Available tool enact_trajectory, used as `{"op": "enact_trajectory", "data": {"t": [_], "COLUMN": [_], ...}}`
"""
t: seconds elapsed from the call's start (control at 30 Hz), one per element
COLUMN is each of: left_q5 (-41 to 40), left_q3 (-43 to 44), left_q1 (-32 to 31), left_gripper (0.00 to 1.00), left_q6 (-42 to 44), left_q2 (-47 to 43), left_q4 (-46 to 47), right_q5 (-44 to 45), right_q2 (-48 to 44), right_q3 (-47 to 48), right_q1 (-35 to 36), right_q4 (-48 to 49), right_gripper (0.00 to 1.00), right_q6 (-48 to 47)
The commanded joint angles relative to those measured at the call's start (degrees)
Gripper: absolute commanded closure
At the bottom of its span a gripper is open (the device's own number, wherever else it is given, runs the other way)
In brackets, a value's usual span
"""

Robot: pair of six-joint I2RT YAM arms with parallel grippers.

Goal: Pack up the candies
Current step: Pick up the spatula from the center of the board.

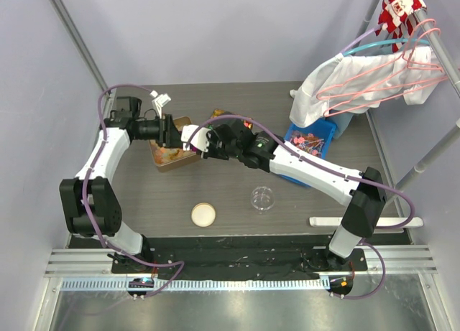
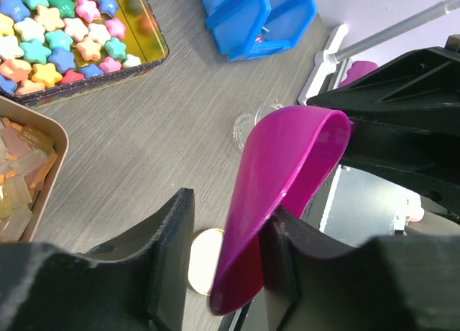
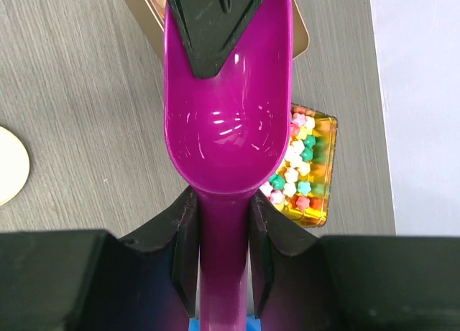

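Note:
The candies (image 2: 14,191), orange, yellow and whitish pieces, lie in a brown tin tray (image 2: 57,141) at the left edge of the left wrist view; they also show in the top view (image 1: 169,154). My right gripper (image 3: 221,202) is shut on the handle of a magenta scoop (image 3: 226,115), whose bowl is empty. My left gripper (image 2: 226,230) is open, its jaws apart on either side of the scoop's front rim (image 2: 287,166); the right finger touches it. Both grippers (image 1: 172,132) (image 1: 203,141) meet high over the tray's right edge.
A gold tray of coloured star candies (image 2: 65,36) (image 3: 305,166) lies beyond the tin. A clear round dish (image 1: 262,198) and its cream lid (image 1: 203,215) sit nearer the front. Blue bins (image 1: 310,139), a white rod (image 1: 359,221) and hung clothes (image 1: 374,80) are at the right.

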Motion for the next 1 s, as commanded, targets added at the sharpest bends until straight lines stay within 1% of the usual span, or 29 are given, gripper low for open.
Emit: {"op": "enact_trajectory", "data": {"t": [0.0, 0.03, 0.07, 0.13, 0.17, 0.2, 0.23, 0.3, 0.4, 0.47, 0.5, 0.57, 0.6, 0.63, 0.8, 0.83, 0.9, 0.93, 0.97], "left_q5": [-1.71, -1.62, -1.53, -1.53, -1.62, -1.62, -1.53, -1.36, -0.4, 1.01, 2.84, 5.4, 6.8, 9.95, 16.21, 18.74, 20.61, 21.23, 22.01], "left_q3": [1.41, 1.41, 1.49, 1.41, 1.49, 1.67, 1.84, 1.93, 1.76, 1.32, 1.15, 0.1, -0.09, -0.17, -1.14, -1.58, -4.03, -5.09, -5.88], "left_q1": [-1.98, -1.98, -2.07, -2.34, -2.34, -2.42, -2.42, -2.6, -2.6, -2.6, -2.6, -2.51, -2.6, -2.51, -2.51, -2.42, -2.42, -2.42, -2.42], "left_gripper": [0.61, 0.64, 0.72, 0.8, 0.88, 0.91, 0.99, 0.99, 0.99, 0.99, 0.99, 1.0, 1.0, 1.0, 1.0, 1.0, 1.0, 1.0, 1.0], "left_q6": [1.16, 1.24, 1.24, 1.25, 1.25, 1.16, 1.24, 1.24, 1.68, 2.03, 2.38, 2.47, 2.65, 2.83, 2.39, 0.73, -2.86, -6.11, -11.1], "left_q2": [0.9, 0.99, 1.08, 1.43, 1.52, 1.69, 1.87, 2.04, 2.05, 2.13, 2.05, 2.22, 2.4, 2.57, 2.84, 2.84, 2.31, 2.14, 1.87], "left_q4": [-1.36, -1.36, -1.36, -1.36, -1.45, -1.45, -1.54, -1.62, -1.8, -1.8, -1.71, -0.75, -0.75, -0.75, 0.22, 1.0, 7.14, 10.65, 13.64], "right_q5": [-0.74, -0.83, -0.92, -1.18, -1.36, -1.45, -1.45, -1.53, -1.71, -1.97, -2.06, -2.06, -4.32, -4.78, -6.02, -6.02, -5.84, -5.93, -6.02], "right_q2": [-3.7, -3.79, -3.96, -4.4, -4.49, -4.49, -4.66, -4.67, -4.58, -4.67, -4.67, -4.4, -4.49, -4.49, -5.19, -5.45, -5.81, -6.16, -6.33], "right_q3": [2.31, 2.39, 2.48, 2.57, 2.57, 2.57, 2.75, 2.84, 2.84, 2.84, 3.01, 4.15, 5.11, 5.56, 6.7, 6.53, 6.35, 6.26, 6.35], "right_q1": [0.28, 0.28, 0.28, 0.19, 0.28, 0.19, 0.28, 0.11, 0.28, 0.19, 0.11, 0.19, 0.19, 0.11, 0.02, 0.02, -0.07, -0.16, -0.16], "right_q4": [4.18, 4.09, 3.74, 3.47, 3.47, 3.3, 3.12, 2.86, 2.86, 2.68, 2.51, 1.28, 0.84, -0.21, -1.8, -1.98, -1.98, -2.15, -2.24], "right_gripper": [0.99, 0.98, 0.98, 0.98, 0.98, 0.98, 0.97, 0.95, 0.87, 0.85, 0.82, 0.79, 0.77, 0.77, 0.74, 0.73, 0.73, 0.73, 0.73], "right_q6": [1.79, 1.87, 1.79, 1.87, 1.79, 1.96, 1.96, 2.05, 1.87, 1.88, 1.96, 2.05, 2.14, 2.14, 2.31, 2.23, 2.05, 1.96, 2.05]}}
